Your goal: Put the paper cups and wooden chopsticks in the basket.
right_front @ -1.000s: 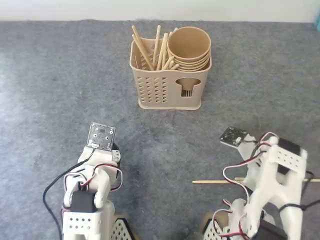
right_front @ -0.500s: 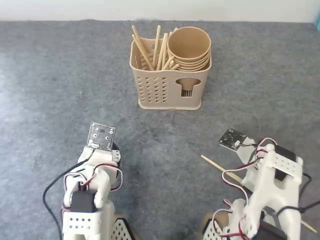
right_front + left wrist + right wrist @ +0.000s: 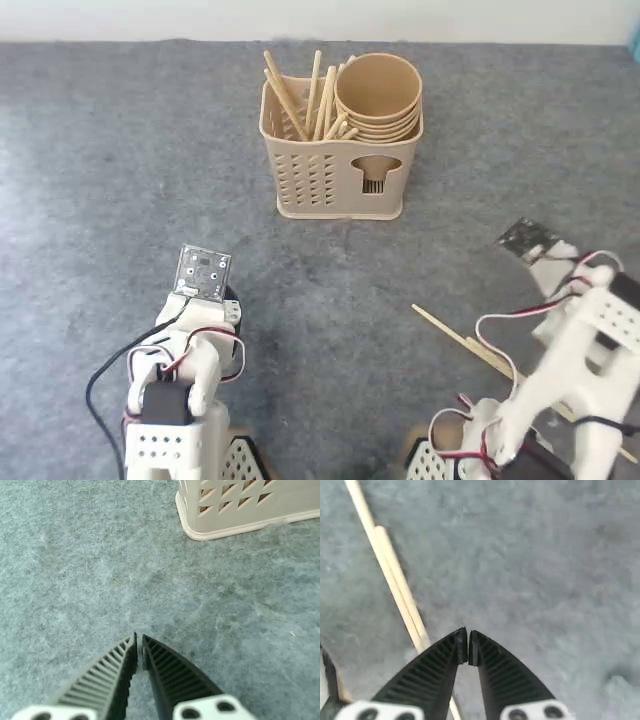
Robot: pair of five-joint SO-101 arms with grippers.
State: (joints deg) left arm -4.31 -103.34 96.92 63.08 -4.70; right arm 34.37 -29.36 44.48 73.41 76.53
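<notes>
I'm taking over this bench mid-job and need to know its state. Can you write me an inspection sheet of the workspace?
Surface: grey felt mat, flat, no spills seen.
Job's things: basket upright, holding stacked paper cups and several chopsticks; loose chopsticks lie on the mat by the right arm.
Clutter: nothing seen.
Grippers: left gripper jaws shut, empty, over bare mat; right gripper jaws shut, empty, beside the loose chopsticks.
Cables: black cable loops beside the left arm; red and white wires on the right arm.
Surroundings: pale strip beyond the mat's far edge.
</notes>
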